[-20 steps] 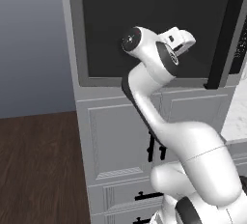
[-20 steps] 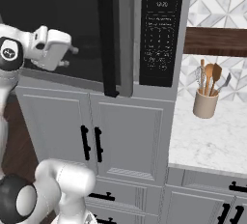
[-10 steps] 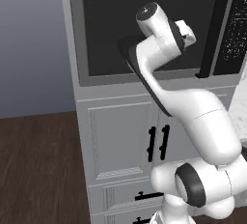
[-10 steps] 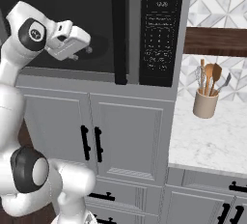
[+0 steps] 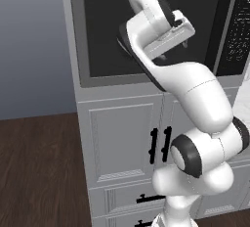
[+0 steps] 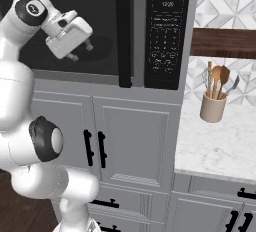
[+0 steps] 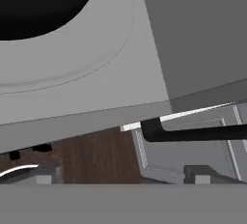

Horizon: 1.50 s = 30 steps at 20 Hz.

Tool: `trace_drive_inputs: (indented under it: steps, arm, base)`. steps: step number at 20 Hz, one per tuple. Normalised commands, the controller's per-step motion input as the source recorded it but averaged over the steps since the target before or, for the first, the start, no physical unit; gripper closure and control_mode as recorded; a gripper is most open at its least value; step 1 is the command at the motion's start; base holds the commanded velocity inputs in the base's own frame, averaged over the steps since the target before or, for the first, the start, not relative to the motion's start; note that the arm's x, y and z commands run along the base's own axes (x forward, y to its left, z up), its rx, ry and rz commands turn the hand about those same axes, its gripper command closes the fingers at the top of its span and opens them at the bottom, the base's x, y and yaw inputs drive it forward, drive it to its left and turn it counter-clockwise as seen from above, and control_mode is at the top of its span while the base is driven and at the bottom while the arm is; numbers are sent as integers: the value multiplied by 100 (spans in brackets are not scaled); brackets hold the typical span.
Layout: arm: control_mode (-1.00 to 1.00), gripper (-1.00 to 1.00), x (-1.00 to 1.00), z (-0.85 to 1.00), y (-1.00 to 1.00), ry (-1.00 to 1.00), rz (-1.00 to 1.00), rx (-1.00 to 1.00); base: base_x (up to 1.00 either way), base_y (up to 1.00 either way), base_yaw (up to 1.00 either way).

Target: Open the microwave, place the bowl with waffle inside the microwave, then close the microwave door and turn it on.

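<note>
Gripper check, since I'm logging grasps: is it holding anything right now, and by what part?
Nothing is held. The gripper is open and empty in front of the microwave; the bowl with waffle sits untouched on the turntable.

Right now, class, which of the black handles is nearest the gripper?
The long vertical bar handle on the microwave door, level with the gripper; the short cabinet handles hang well below it.
</note>
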Motion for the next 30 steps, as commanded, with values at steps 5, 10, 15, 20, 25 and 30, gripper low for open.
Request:
trace_drive_inputs:
  steps: [5,10,15,20,25,30]
  arm:
    - [-100,-100,37,0,0,-6,0,0]
    - [-100,-100,32,-5,-2,-22,0,0]
    - [-100,-100,-91,-31,-15,-86,0,17]
    - [-100,-100,-56,-43,-30,-81,2,13]
    - [-100,-100,-22,-9,-94,-47,14,6]
    - [-100,-100,-41,-1,-100,-48,26,3]
  base:
    - [0,0,0]
    - [0,0,0]
    - [0,0,0]
    - [0,0,0]
    - [0,0,0]
    - [0,0,0]
